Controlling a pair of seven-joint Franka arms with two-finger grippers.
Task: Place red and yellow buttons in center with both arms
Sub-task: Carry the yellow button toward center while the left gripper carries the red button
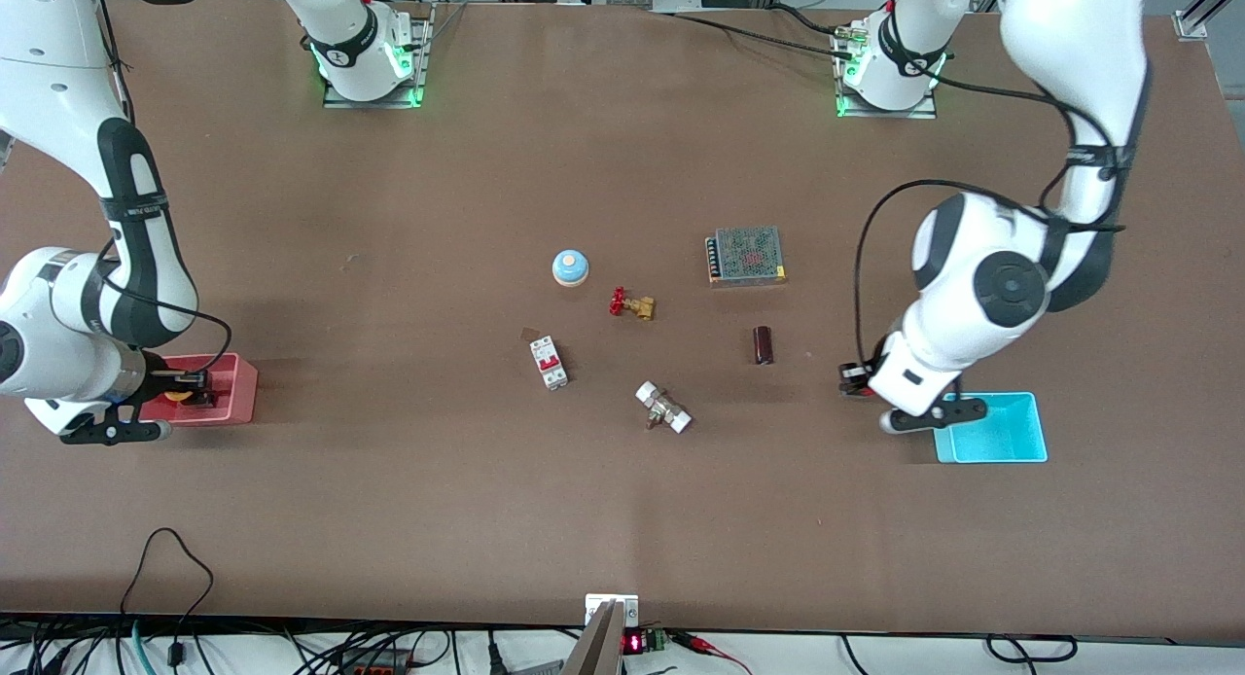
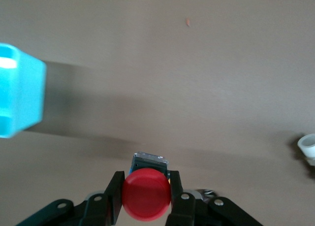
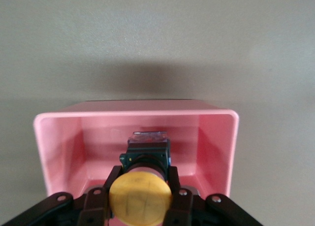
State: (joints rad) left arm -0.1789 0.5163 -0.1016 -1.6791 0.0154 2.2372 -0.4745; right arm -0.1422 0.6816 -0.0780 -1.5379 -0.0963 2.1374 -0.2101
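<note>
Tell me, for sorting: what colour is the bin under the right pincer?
Pink bin, clearest in the right wrist view.

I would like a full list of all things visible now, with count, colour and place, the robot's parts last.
Round-capped push button on black base: one, red, held in left tool above bare table beside blue bin.
Round-capped push button: one, yellow, held in right tool over pink bin.
Plastic bin: one, blue, left arm's end.
Plastic bin: one, pink, right arm's end.
Domed bell: one, blue, centre.
Brass valve: one, red handle, beside bell.
Left tool: shut on red button.
Right tool: shut on yellow button.
</note>
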